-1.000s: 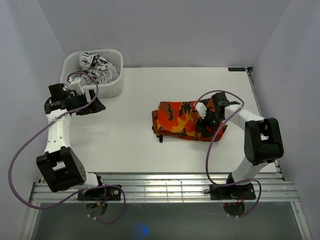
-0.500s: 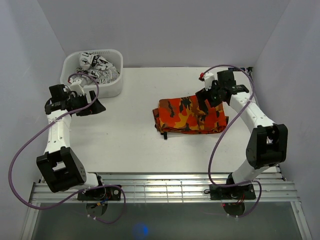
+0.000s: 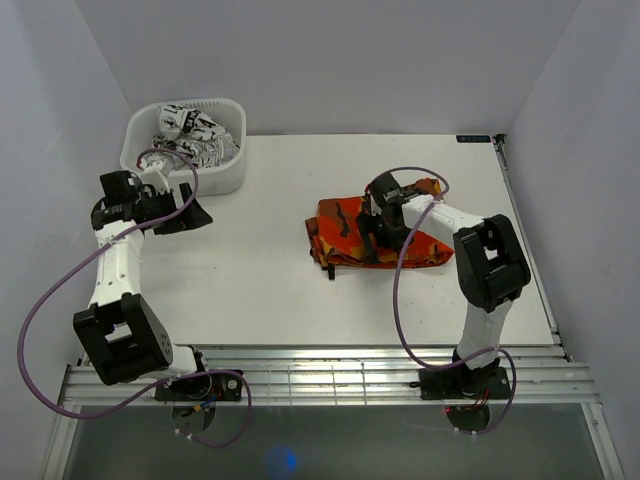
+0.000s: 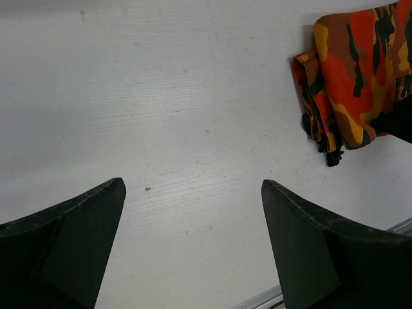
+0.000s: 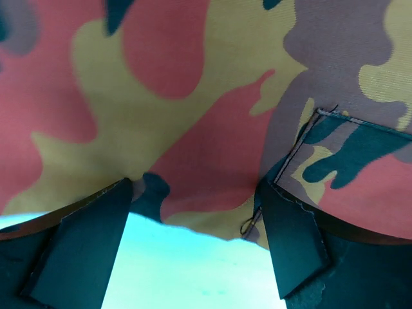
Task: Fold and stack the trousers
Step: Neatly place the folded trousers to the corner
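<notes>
The trousers (image 3: 340, 235), in orange, red, brown and black camouflage print, lie folded into a flat bundle right of the table's middle. My right gripper (image 3: 380, 226) is down on the bundle's middle. In the right wrist view the trousers (image 5: 193, 96) fill the upper part of the frame, and the gripper (image 5: 193, 199) stands open. Its fingertips rest against the cloth at its edge, with bare table between them. My left gripper (image 3: 190, 212) hangs open over bare table at the far left, well apart from the trousers (image 4: 351, 77). Nothing lies between the fingers of that gripper (image 4: 193, 190).
A white basket (image 3: 225, 178) stands at the back left corner with black-and-white patterned cloth (image 3: 195, 135) in it, right behind my left gripper. White walls close the table on three sides. A metal rail (image 3: 320, 375) runs along the near edge.
My right gripper swung from the trousers' right end up over their far edge, then came down on the bundle's middle. The bundle now lies flatter. The left arm has not moved.
</notes>
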`<state>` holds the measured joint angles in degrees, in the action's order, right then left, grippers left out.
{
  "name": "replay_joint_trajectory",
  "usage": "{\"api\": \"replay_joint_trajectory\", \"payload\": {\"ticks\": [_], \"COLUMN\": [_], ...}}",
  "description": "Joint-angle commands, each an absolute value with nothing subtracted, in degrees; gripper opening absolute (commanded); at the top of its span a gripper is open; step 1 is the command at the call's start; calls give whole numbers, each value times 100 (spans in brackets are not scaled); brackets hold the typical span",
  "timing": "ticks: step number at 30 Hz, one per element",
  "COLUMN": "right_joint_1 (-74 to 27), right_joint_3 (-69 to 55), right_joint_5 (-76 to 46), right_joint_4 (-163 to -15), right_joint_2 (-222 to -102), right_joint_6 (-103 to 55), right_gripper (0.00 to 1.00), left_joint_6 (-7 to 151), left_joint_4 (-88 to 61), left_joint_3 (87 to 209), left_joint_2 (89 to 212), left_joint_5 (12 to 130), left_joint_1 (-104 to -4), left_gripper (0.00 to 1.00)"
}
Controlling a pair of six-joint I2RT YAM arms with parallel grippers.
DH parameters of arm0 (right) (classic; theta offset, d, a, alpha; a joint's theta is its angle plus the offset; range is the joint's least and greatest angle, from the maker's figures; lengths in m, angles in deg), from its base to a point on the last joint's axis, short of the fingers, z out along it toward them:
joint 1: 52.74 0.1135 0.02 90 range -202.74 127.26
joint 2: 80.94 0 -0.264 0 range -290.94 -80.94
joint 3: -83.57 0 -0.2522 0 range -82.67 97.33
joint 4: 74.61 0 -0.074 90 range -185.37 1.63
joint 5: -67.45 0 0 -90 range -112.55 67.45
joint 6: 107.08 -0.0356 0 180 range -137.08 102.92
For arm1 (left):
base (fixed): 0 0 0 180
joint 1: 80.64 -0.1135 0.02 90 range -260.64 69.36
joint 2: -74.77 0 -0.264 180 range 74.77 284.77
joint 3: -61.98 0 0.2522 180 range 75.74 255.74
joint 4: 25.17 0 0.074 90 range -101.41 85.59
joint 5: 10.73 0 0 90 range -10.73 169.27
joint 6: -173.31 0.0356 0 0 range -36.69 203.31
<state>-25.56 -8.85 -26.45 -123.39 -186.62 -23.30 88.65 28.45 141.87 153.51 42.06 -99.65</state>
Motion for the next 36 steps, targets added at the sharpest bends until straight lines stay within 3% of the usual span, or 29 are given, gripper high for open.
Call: {"api": "replay_joint_trajectory", "payload": {"ticks": [1,10,19,27,32,36], "right_joint_1": [-2620,-4157,-5387,-5872,-5898,-5898], "right_joint_3": [-902,686,1910,3131,3580,3668], "right_joint_5": [-3546,-3345,-2054,-2220,-2238,-2229], "right_joint_4": [-12414,-12721,-12563,-12801,-12792,-12721], "right_joint_2": [-19061,-20652,-21549,-22217,-22446,-22298], "right_joint_6": [-2666,-2439,151,813,893,919], "right_gripper": [86,80,79,76,80,91], "left_joint_6": [8841,8999,9034,9008,9060,9201], "left_joint_4": [2727,2700,2674,2648,2682,2709], "left_joint_3": [14149,13991,13850,13832,13876,13902], "left_joint_2": [15088,15036,15176,15334,15352,15343], "left_joint_5": [4192,4332,4324,4323,4402,4551], "left_joint_1": [-9980,-9971,-9971,-9971,-9980,-9980], "left_gripper": [98,98,98,98,98,98]}}
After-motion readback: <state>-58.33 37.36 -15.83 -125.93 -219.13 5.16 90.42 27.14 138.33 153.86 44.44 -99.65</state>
